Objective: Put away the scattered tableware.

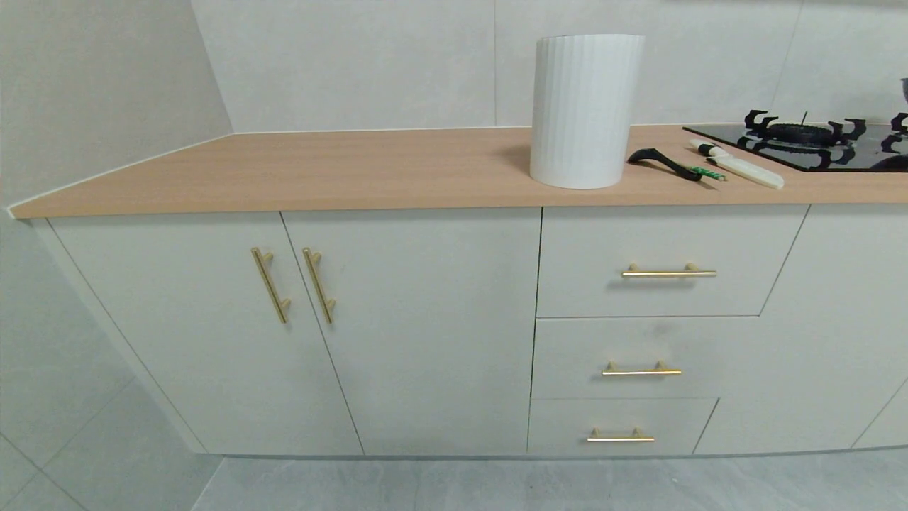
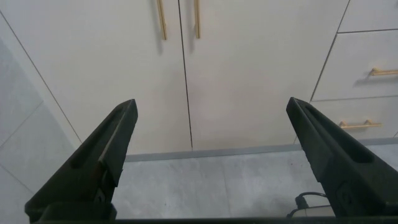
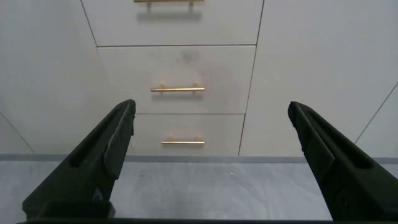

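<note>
On the wooden countertop (image 1: 319,170) lie a black-handled utensil (image 1: 663,162), a green-striped utensil (image 1: 708,173) and a white knife (image 1: 741,167), just right of a tall white ribbed container (image 1: 583,110). My left gripper (image 2: 211,109) is open, held low in front of the double cupboard doors (image 2: 186,68) with nothing between its fingers. My right gripper (image 3: 211,109) is also open and holds nothing, facing the lower drawers (image 3: 177,78) near the floor.
A black gas hob (image 1: 816,142) sits at the counter's right end. Below are two cupboard doors with gold handles (image 1: 271,284) and a stack of three drawers (image 1: 667,266), all shut. Grey tiled floor (image 1: 496,486) runs in front.
</note>
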Tool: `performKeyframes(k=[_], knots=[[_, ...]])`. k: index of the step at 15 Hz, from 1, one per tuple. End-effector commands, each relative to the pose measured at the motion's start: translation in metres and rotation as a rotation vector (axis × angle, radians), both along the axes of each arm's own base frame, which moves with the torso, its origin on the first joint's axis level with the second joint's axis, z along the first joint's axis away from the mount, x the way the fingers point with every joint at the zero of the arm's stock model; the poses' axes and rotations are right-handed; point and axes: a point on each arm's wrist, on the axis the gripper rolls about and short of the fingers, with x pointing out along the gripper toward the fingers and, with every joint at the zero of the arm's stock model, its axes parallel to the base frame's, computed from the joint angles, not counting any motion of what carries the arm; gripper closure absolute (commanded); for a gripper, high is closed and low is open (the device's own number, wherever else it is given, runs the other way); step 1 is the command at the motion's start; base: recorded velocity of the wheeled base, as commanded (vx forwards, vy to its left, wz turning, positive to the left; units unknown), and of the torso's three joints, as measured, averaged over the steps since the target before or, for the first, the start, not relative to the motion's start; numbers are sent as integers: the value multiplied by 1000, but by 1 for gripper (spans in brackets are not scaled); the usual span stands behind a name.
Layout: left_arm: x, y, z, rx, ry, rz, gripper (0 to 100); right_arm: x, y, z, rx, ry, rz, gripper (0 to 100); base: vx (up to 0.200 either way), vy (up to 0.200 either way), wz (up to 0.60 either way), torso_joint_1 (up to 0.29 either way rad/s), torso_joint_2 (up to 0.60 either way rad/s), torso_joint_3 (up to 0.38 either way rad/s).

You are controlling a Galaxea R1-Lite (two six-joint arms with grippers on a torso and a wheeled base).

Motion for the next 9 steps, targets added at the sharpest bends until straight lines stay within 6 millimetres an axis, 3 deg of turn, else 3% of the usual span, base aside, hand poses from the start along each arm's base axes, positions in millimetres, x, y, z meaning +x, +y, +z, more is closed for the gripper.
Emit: performKeyframes(k=[1, 5, 7, 9], knots=[[0, 0, 0, 0, 0, 0, 0, 0, 0, 0, -2, 2, 3, 0, 0, 0, 0, 0, 0, 0], [0, 0, 0, 0, 0, 0, 0, 0, 0, 2, -1, -8, 3, 0, 0, 0, 0, 0, 0, 0], [0, 0, 0, 0, 0, 0, 0, -7, 0, 34, 23, -81, 46, 0, 0, 0, 0, 0, 0, 0], [0, 0, 0, 0, 0, 0, 0, 11, 1, 53, 32, 56, 98, 0, 0, 0, 0, 0, 0, 0]])
